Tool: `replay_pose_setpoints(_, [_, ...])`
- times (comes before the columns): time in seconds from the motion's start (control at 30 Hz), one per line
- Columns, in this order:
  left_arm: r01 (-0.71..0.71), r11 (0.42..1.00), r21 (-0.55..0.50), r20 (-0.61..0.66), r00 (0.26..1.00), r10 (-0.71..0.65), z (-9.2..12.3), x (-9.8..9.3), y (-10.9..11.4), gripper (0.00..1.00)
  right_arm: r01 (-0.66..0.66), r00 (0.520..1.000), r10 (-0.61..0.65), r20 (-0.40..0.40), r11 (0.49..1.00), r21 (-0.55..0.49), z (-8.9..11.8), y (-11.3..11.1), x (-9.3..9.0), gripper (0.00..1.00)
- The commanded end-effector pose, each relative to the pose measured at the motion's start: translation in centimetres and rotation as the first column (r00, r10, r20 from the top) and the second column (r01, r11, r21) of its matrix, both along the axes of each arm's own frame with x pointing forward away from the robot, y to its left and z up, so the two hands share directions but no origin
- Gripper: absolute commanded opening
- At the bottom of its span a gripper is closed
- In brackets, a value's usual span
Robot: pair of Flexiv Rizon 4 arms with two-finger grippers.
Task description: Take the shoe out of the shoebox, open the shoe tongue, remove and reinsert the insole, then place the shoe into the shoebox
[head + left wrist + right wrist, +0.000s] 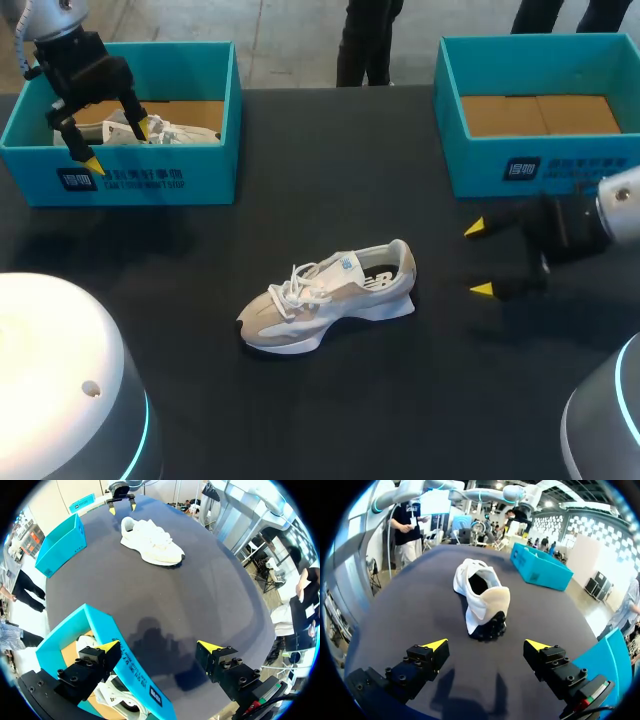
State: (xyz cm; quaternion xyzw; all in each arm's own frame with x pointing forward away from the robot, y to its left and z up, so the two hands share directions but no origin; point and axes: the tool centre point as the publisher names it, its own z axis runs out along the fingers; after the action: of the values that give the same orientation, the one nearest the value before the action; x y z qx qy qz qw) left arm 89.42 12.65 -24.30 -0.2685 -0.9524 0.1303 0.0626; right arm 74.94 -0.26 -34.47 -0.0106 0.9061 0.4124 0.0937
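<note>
My left gripper (118,145) hangs over the front wall of the teal cardboard shoebox (150,178) at the table's left rear. Its fingers are wide apart, both above the box's rim, clamping nothing. It covers part of a white laced shoe (180,131) lying in that box, and the wall hides more.

The white-and-beige laced sneaker (325,300) stands on its sole mid-way across the black table (420,400), well apart from both boxes. My right gripper (478,259) sits low near its heel, fingers spread, touching nothing.

Inside the sneaker's dark mouth I can make out the insole. The second teal shoebox (540,165) shows a brown cardboard floor.
</note>
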Motion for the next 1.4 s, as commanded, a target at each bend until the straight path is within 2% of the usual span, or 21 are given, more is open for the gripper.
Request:
replay_pose_setpoints(0.03, [0.000,1.000,0.000,0.003,1.000,0.000,0.0,-0.1,0.0,1.00,0.009,1.000,-0.008,-0.008,1.000,0.021,-1.1,-0.4,0.4,1.00])
replay_pose_setpoints(0.43, [0.000,1.000,0.000,0.003,1.000,0.000,0.0,-0.1,0.0,1.00,0.035,0.999,-0.034,-0.019,0.999,0.030,-2.6,-1.3,1.1,1.00])
replay_pose_setpoints(0.5, [0.000,1.000,0.000,0.003,1.000,0.000,0.0,-0.1,0.0,1.00,0.064,0.998,-0.064,0.001,0.998,-0.004,-2.5,-1.5,1.2,1.00])
replay_pose_setpoints(1.4, [0.000,1.000,0.000,0.003,1.000,0.000,0.0,-0.1,0.0,1.00,0.064,0.998,-0.064,0.001,0.998,-0.004,-2.5,-1.5,1.2,1.00])
